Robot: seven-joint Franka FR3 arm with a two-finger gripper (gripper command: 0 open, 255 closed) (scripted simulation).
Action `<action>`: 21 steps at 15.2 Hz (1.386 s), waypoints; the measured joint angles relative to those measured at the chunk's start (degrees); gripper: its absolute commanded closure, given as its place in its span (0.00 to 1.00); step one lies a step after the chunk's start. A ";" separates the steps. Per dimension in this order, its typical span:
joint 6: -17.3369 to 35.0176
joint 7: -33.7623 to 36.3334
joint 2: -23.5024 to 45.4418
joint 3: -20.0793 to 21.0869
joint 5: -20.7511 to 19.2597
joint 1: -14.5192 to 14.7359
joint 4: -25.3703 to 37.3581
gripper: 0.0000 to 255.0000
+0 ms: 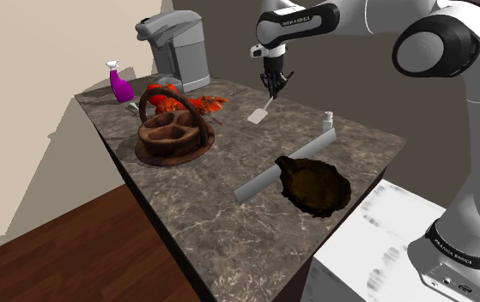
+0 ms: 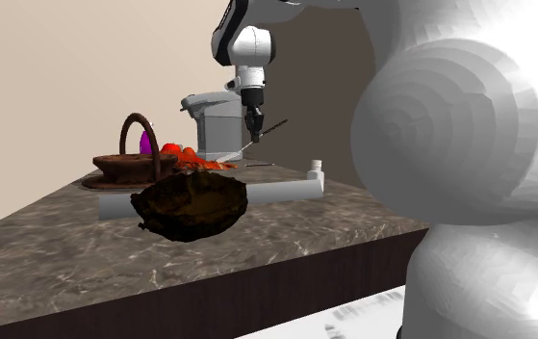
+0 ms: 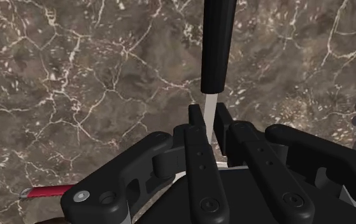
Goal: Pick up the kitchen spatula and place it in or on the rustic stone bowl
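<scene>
One spatula [image 1: 261, 112] counted, one dark bowl [image 1: 315, 184], one handled basket [image 1: 173, 137], one purple spray bottle [image 1: 120, 84], one grey coffee machine [image 1: 178, 47], one long grey bar [image 1: 315, 144] — red heap [image 1: 180, 103] too jumbled to be counted.

The gripper [image 1: 274, 85] clasps the kitchen spatula [image 1: 264, 108] above the dark marble surface [image 1: 216, 219], blade tilted down. The brown stone bowl [image 1: 317, 185] sits well apart, nearer the stand [image 1: 367, 257], beside a grey rod [image 1: 259, 183].
</scene>
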 measured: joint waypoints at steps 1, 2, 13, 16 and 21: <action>-0.56 -0.06 -0.09 -0.03 0.00 -0.05 0.47 1.00; -1.51 -0.21 0.17 -0.05 0.05 -0.20 1.70 1.00; 2.54 5.73 -16.59 1.08 -2.94 4.96 -19.27 1.00; 3.90 8.51 -22.85 2.01 -4.01 6.61 -26.99 1.00; 5.06 13.67 -31.83 4.36 -5.05 9.08 -37.39 1.00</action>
